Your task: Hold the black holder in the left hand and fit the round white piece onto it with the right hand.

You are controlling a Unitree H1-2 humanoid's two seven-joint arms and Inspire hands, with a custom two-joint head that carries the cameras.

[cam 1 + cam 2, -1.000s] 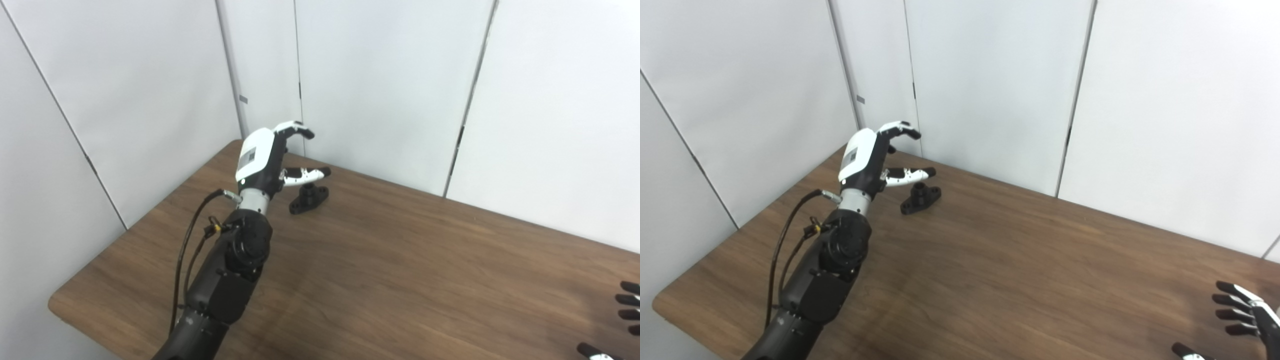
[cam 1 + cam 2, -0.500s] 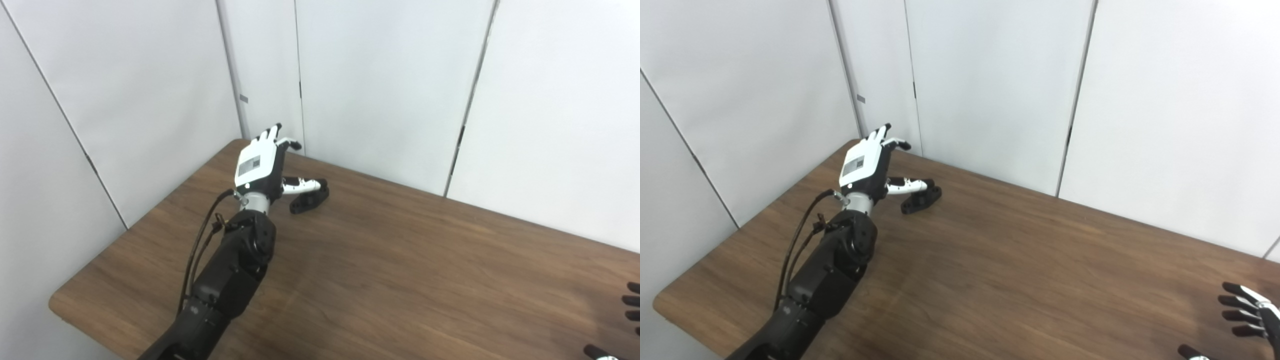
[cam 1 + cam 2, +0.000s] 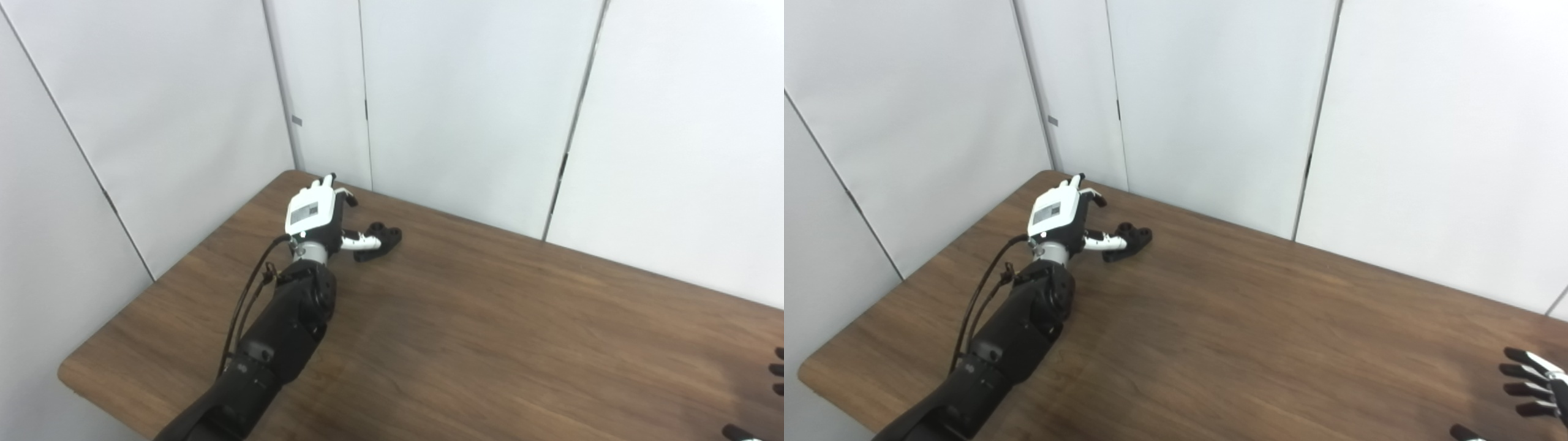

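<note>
Wooden table (image 3: 490, 343) — black holder (image 3: 381, 234) just beside thumb of left hand (image 3: 315, 214); fingers spread, ungrasping.

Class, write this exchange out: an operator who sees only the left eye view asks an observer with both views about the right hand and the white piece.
Operator: My left eye view shows only dark tips at the right edge. Is that hand open?
Observer: Yes. The right eye view shows the right hand with its fingers spread and nothing in them.
Operator: Is the white piece lying next to it?
Observer: No. The right eye view shows more of the table beside that hand, and no white piece is there.
</note>
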